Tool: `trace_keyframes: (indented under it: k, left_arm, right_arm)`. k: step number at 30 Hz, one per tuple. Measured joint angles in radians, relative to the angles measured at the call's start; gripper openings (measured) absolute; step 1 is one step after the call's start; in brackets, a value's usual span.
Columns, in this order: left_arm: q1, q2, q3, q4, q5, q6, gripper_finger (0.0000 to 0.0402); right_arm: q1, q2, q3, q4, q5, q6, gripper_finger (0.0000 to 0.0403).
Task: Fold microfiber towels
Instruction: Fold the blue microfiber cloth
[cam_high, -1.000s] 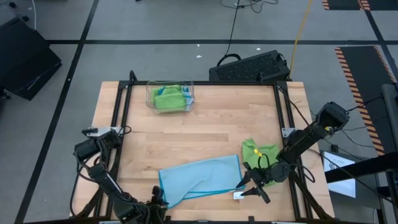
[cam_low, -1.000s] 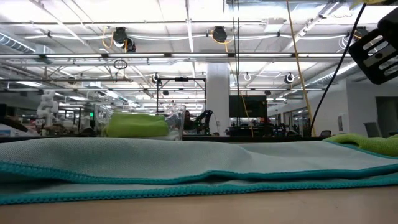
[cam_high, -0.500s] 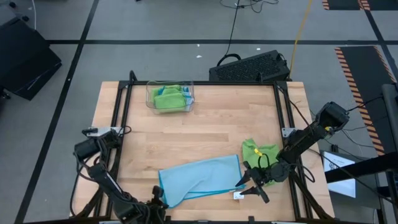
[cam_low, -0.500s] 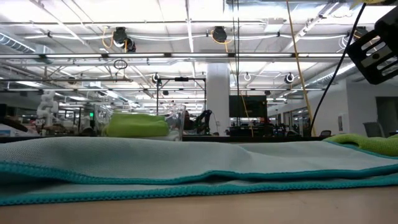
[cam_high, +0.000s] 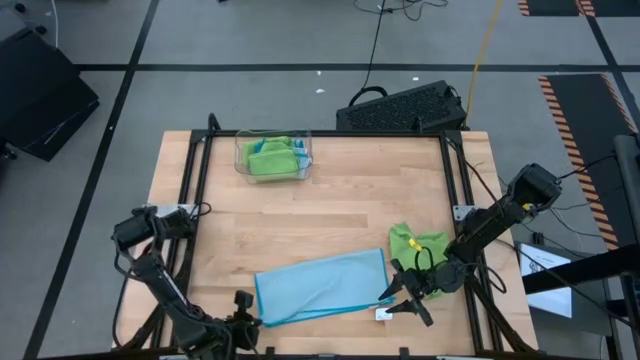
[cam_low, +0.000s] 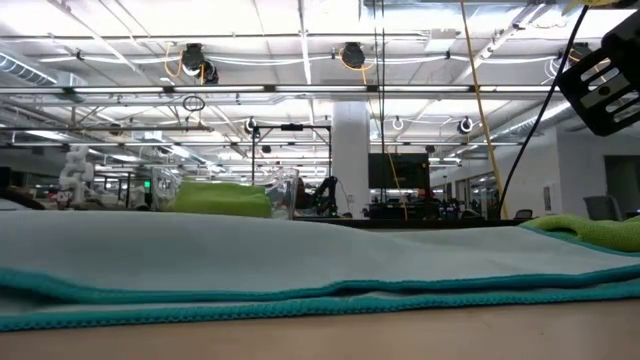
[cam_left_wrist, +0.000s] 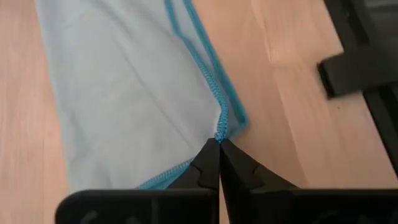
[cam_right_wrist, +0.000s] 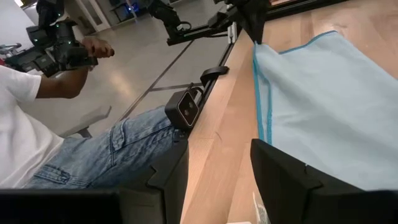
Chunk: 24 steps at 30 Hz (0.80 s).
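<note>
A light blue microfiber towel (cam_high: 322, 285) lies spread near the table's near edge, its teal hem (cam_low: 320, 300) filling the low view. My left gripper (cam_high: 246, 308) is shut on its near-left corner. My right gripper (cam_high: 398, 300) stands open just off the towel's near-right corner (cam_right_wrist: 261, 50), touching nothing. A crumpled lime green towel (cam_high: 417, 243) lies on the table behind the right gripper. More folded towels sit in the clear tray (cam_high: 273, 157) at the far left. My left gripper pinches the blue towel's hemmed corner (cam_left_wrist: 219, 133) between its two fingertips (cam_left_wrist: 209, 163). The fingers slant down at it from the near-left side. That corner is raised a little, while the rest of the towel lies on the table.
A black frame rail (cam_high: 190, 230) runs along the table's left side and another (cam_high: 462, 190) along the right. A small white tag (cam_high: 383, 314) lies by the towel's near-right corner. A person in jeans (cam_right_wrist: 93, 162) sits at the table's near side. Bare wood (cam_high: 320, 210) fills the middle.
My left gripper has gone up and a little toward the table's left edge with the towel's near-left corner. That end of the towel now stands higher in the low view, and its sagging near-left lobe has been drawn straighter. The rest stays put.
</note>
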Motion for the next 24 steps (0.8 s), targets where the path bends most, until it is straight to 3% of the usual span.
trace_keyframes:
  k: [13,17,24]
  left_arm:
    - [-0.029,0.000,0.000,-0.018,-0.017,-0.122,0.0026]
    - [-0.030,0.000,0.000,-0.045,-0.017,-0.200,0.0048]
    - [-0.053,0.000,0.000,-0.112,0.021,-0.472,0.0111]
  right_arm:
    - [0.000,0.000,0.000,0.000,0.000,0.000,0.0164]
    - [0.000,0.000,0.000,0.000,0.000,0.000,0.0164]
    - [0.000,0.000,0.000,0.000,0.000,0.001,0.0164]
